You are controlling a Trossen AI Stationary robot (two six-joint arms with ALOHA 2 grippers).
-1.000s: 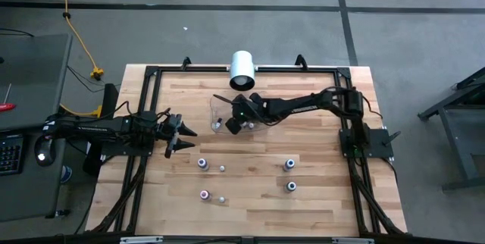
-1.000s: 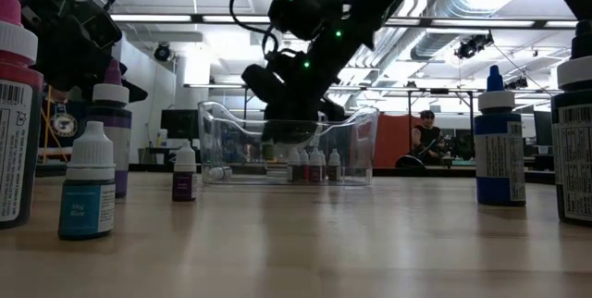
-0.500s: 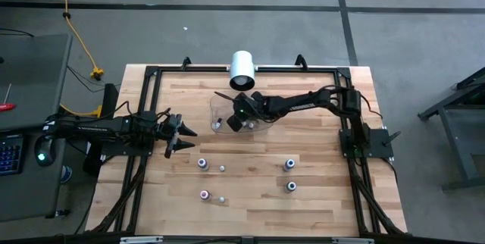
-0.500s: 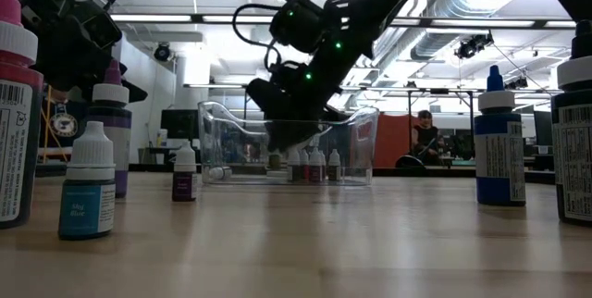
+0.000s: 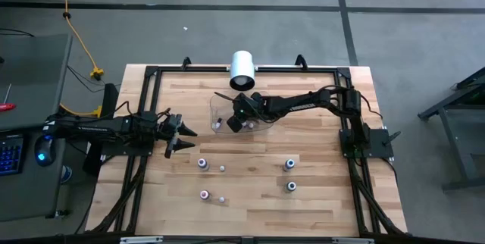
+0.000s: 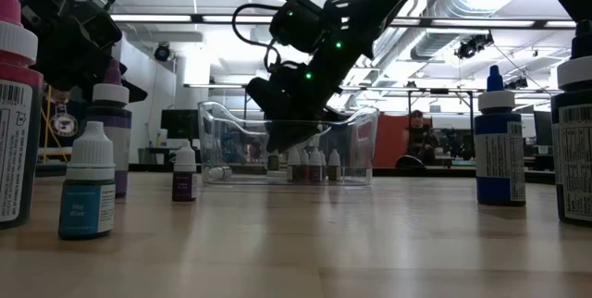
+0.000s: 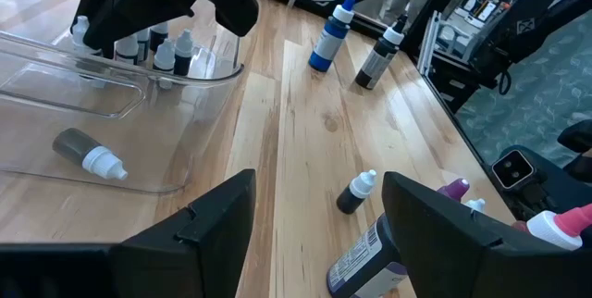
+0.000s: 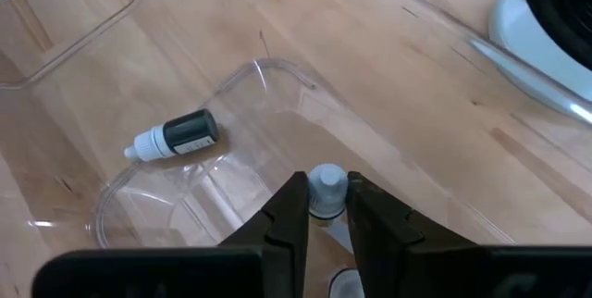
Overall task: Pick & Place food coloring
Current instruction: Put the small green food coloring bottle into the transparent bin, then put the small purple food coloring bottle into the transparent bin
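The food coloring bottles are spread out. Several small white-capped ones stand in the clear tray [image 5: 221, 112], and one lies on its side [image 8: 176, 136] on the tray floor. Others stand on the table: a purple one [image 5: 202, 163], a pink one [image 5: 204, 194], a blue one, a black one and small ones [image 5: 222, 168]. My right gripper [image 8: 326, 198] reaches down into the tray [image 6: 287, 145], shut on a small bottle. My left gripper [image 5: 179, 132] hovers open left of the tray, with small and purple bottles [image 7: 356, 192] ahead of it. My right gripper pinches a small food coloring bottle between its two fingers, at the neck just under its white cap [image 8: 326, 180]. The fingers come from above, slanting down into the tray. The bottle stands upright between them; its base is hidden by the fingers.
A large white cylinder [image 5: 242, 68] sits at the far edge behind the tray. A black frame [image 5: 151, 73] runs round the table. Bare wood lies between the tray and the standing bottles [image 6: 499, 141]. A person [image 6: 421, 141] shows in the room beyond the table.
My right arm has sunk and tipped a little over the tray in the first half second, then held still, its gripper staying inside the tray.
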